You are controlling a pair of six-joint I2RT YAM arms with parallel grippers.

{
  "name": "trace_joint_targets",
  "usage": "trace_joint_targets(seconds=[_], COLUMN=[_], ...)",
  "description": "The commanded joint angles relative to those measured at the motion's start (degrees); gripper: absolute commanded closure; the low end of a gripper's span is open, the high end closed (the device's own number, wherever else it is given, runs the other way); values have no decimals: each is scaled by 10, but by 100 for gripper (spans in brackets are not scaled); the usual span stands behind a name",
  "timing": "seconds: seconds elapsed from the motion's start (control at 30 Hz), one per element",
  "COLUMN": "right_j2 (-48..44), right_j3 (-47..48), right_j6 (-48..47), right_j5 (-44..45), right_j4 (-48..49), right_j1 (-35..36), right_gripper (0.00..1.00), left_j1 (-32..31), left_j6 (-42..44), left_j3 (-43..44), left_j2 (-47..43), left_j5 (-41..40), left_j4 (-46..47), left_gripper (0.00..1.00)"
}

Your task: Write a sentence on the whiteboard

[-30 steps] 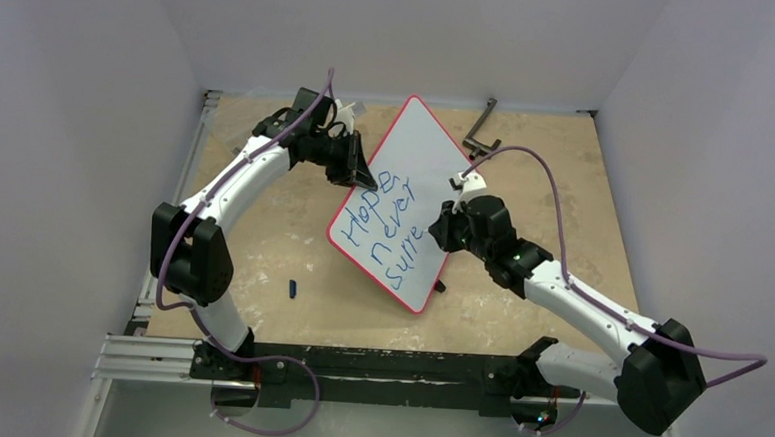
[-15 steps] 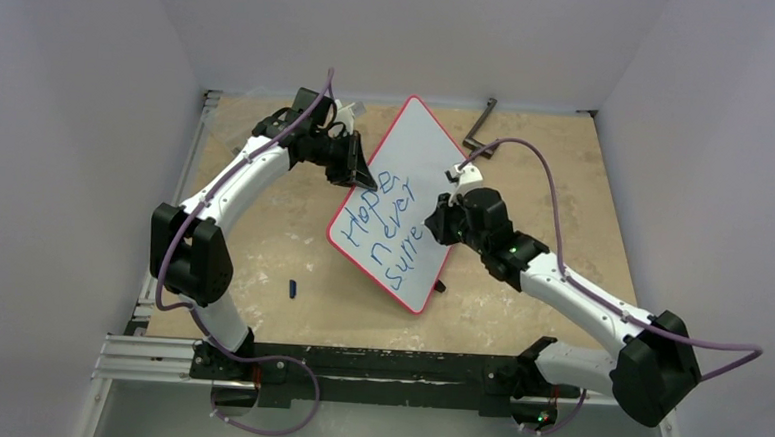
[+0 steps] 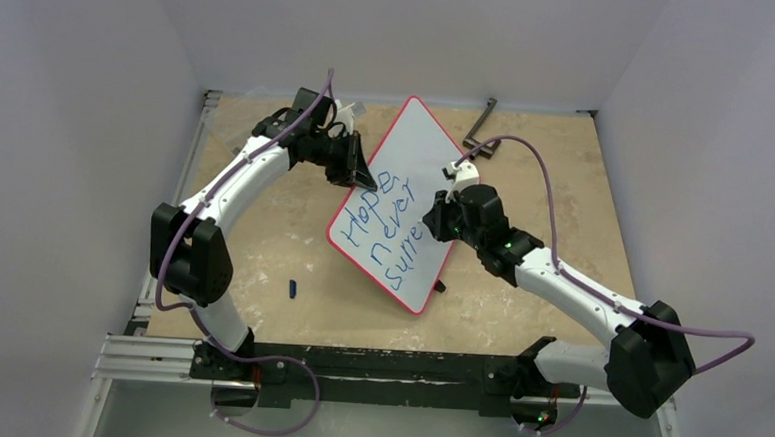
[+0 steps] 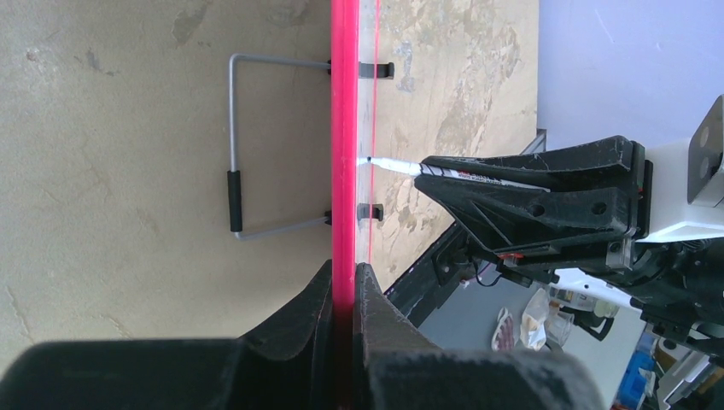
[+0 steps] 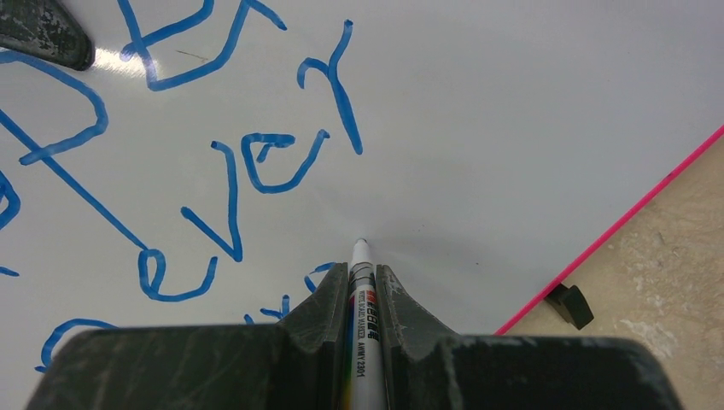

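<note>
A robot lab cell: plain white walls (image 3: 79, 112) box in a scuffed bench (image 3: 556, 177), cabled arms (image 3: 235, 186) bolted at its near edge.

On the large flat white whiteboard (image 3: 422, 152) with a thin red rim stands blue handwritten marker lettering (image 3: 391, 231) in three slanted lines. From above I read "Hope", under it "never", and in the third line "surre". In the right wrist view the letters "ever" are big and clear. The thin white plastic marker pen (image 5: 362, 342) carries small print along its barrel, too small to read surely.
</note>
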Motion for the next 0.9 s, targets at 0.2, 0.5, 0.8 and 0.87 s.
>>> trace_joint_targets(seconds=[0.2, 0.5, 0.8, 0.87], right_j2=[-5, -22, -31, -29], right_j3=[-18, -62, -65, -57], right_j6=[-3, 3, 8, 7], right_j5=[-11, -5, -5, -6], right_j4=[36, 39, 36, 35], right_j1=[-3, -4, -5, -5], right_gripper=[100, 100, 100, 100], left_j1=[6, 6, 6, 6], left_j6=[7, 7, 7, 6], left_j3=[3, 3, 3, 2], left_j2=[-31, -32, -32, -32], left_j5=[-45, -46, -44, -44], left_j4=[6, 6, 7, 7], left_gripper=[100, 100, 100, 100])
